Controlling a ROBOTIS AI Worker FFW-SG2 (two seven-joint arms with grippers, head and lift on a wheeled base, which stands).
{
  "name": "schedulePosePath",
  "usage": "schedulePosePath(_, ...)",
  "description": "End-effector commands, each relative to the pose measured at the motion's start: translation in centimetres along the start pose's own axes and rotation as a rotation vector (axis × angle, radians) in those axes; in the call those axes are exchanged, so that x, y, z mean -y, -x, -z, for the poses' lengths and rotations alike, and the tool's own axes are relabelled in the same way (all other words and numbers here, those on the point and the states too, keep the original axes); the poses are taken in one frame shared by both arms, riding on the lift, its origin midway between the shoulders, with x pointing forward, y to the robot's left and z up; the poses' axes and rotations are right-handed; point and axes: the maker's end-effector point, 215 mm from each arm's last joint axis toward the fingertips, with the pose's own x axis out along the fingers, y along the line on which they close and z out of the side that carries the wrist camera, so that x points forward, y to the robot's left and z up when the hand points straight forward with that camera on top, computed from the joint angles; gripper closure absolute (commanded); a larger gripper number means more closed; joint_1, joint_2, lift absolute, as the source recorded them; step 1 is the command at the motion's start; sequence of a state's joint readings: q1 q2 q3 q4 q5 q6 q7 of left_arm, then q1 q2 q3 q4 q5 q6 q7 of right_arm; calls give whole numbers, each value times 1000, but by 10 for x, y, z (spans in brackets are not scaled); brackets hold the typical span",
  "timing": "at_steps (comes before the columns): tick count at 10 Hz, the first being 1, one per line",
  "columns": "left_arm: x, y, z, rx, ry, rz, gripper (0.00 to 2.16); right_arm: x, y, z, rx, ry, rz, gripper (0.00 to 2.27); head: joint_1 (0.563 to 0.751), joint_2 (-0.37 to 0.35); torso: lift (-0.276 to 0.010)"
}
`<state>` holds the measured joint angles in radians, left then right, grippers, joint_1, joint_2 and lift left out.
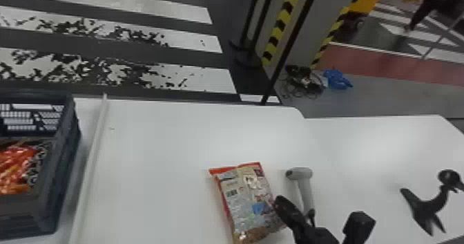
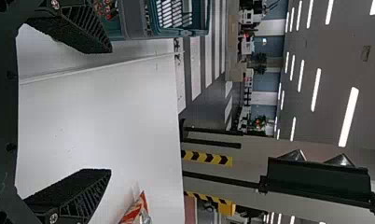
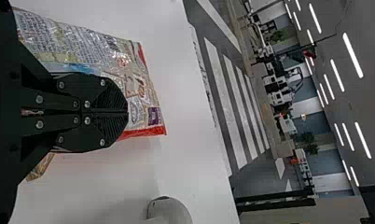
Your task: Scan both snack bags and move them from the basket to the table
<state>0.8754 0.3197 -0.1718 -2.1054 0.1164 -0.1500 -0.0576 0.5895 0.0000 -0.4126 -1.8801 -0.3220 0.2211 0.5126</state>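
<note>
1. Right wrist view. The right hand point(image 3: 128, 112) has its two fingers brought together, tip against tip, with nothing seen between them. The snack bag point(image 3: 138, 91) lies under and beyond the fingertips, most of it toward the robot's left. The scanner point(image 3: 169, 212) lies on the opposite side.

2. Left wrist view. The left hand point(image 2: 111, 109) is spread wide and empty above the tabletop point(image 2: 106, 107). The basket point(image 2: 133, 18) stands toward the robot's left, the snack bag toward its right.

3. Head view. The snack bag rests flat on the tabletop, barcode face up; its long axis runs away from the robot, the far end leaning slightly left. The right hand overlaps its right edge and is the nearer of the two. The scanner lies just right of the bag. Orange-red packaging point(image 1: 15, 167) sits in the basket at far left, presumably the second bag. Scanning appears to be the step in hand; grasping either thing would first require the right hand to part its fingers.
</note>
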Motion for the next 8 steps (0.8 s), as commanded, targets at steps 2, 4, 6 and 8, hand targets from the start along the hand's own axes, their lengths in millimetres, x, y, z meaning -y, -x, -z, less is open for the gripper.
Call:
schedulePosePath(2,2,1,0,-1,-1,4,80,-1,2,8,-1,-2,-3,2256,695,-350,-98)
schedulePosePath(4,5,1,0,0,0,9,80,-7,2,16,-3,3,-12,2256,695,-350,-98)
schedulePosePath(6,6,3,-3,14,1,11,80,-9,4,19,-4,5,-19,2256,695,-350,-98)
schedulePosePath(8,8,7,-5,24,1,12,80,-9,5,25,1,8,-20,2256,695,-348,-98)
